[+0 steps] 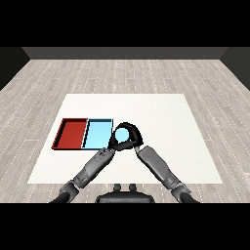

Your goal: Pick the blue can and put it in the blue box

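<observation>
The blue can could be made out inside the right hand (128, 135), black fingers curled into a ring just beside the blue tray (97, 133)'s right edge. Whether they closed on it I could not tell. The left hand (104, 154) was too tucked under to read. My worry: the shallow rim was near enough for a knuckle to catch and shove the tray into the red tray (71, 133) touching it. Both were flat, thin-walled rectangles near the matte white table (171, 136)'s left edge.
</observation>
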Tool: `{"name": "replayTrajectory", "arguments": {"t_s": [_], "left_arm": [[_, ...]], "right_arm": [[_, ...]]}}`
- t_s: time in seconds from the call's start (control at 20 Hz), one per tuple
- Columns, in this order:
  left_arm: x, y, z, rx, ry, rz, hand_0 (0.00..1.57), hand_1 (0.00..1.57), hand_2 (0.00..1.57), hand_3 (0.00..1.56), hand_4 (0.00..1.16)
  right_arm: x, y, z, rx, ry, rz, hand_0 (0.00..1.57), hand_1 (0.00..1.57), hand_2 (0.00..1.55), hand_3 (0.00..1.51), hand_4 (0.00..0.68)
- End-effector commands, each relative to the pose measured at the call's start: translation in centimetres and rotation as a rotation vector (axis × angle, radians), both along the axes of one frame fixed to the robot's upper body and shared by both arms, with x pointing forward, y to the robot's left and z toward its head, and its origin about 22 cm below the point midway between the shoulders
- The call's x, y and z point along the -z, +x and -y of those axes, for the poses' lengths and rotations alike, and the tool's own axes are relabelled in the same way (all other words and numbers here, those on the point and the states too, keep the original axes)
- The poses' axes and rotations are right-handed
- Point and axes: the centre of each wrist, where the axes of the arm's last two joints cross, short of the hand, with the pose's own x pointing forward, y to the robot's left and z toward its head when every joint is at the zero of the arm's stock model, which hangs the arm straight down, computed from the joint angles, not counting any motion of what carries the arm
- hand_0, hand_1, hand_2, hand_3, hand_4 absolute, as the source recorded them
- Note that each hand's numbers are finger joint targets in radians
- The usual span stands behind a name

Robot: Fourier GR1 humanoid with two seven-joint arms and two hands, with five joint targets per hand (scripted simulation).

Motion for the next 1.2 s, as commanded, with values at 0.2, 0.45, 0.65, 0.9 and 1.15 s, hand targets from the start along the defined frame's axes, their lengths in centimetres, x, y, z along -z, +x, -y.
{"name": "replayTrajectory", "arguments": {"t_s": [0.2, 0.45, 0.65, 0.9, 1.15], "left_arm": [[0.0, 0.5, -0.1, -0.087, -0.12, 0.083, 1.57, 1.57, 1.57, 1.47, 0.68], [-0.4, 0.1, 0.5, -0.117, -0.127, 0.145, 1.57, 1.57, 1.55, 1.47, 1.04], [-0.7, 0.2, 0.8, -0.124, -0.148, 0.16, 1.57, 1.57, 1.55, 1.47, 1.04], [-1.1, 0.1, 1.8, -0.139, -0.082, 0.196, 1.57, 1.57, 1.57, 1.46, 1.14], [1.3, 0.8, -1.7, -0.155, -0.07, 0.226, 1.57, 1.57, 1.57, 1.48, 1.14]], "right_arm": [[1.3, -0.6, 1.0, -0.005, 0.086, -0.045, 1.34, 1.34, 1.37, 1.32, 0.471], [0.3, -0.4, 0.6, 0.004, 0.026, -0.075, 0.0, 0.0, 0.0, 0.0, 0.0], [-0.5, -1.4, -0.4, -0.011, 0.026, -0.071, 0.0, 0.0, 0.0, 0.0, 0.0], [0.2, 0.9, 1.4, 0.097, 0.037, -0.027, 0.0, 0.0, 0.0, 0.0, 0.0], [-0.9, -0.6, 4.9, 0.078, 0.131, -0.026, 0.0, 0.0, 0.0, 0.0, 0.0]]}}
